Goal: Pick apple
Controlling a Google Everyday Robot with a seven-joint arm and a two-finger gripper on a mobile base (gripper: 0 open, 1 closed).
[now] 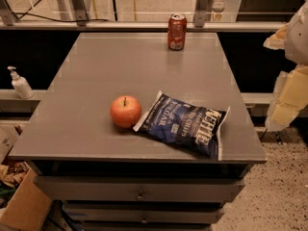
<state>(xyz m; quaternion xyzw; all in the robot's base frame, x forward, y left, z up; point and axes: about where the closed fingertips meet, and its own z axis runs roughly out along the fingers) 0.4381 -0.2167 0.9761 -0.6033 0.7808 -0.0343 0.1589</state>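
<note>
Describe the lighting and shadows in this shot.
Camera view: dim, warm light; the apple casts a soft shadow on the grey table; faint glare on the chip bag; the gripper, at the right edge beside the table, is brightly lit.

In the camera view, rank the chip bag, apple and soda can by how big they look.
Largest: chip bag. The apple comes next; the can is farther back and looks smallest. The gripper hangs at the right edge.

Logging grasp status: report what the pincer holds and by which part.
Nothing is visibly held. The pincer is at the picture's right edge, beside the table; the apple sits untouched on it.
</note>
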